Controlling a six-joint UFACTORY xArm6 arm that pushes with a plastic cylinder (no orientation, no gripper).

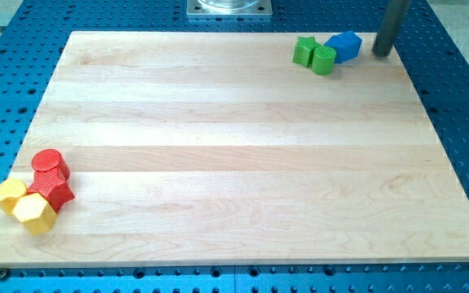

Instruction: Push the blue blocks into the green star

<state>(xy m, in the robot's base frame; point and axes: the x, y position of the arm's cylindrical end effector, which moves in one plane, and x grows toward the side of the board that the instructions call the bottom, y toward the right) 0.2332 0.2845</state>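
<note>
A green star (304, 50) sits near the board's top right edge. A green cylinder (323, 60) touches it on its right. A blue block (344, 46), of a shape I cannot make out, lies against the cylinder's upper right side, close to the star. My tip (381, 54) stands just right of the blue block, a small gap apart from it, near the board's top right corner.
A red cylinder (50, 165) and a red star (52, 192) cluster at the bottom left with a yellow block (9, 194) and a yellow hexagon (34, 212). The wooden board (234, 163) lies on a blue perforated table. A metal base (230, 7) shows at the top centre.
</note>
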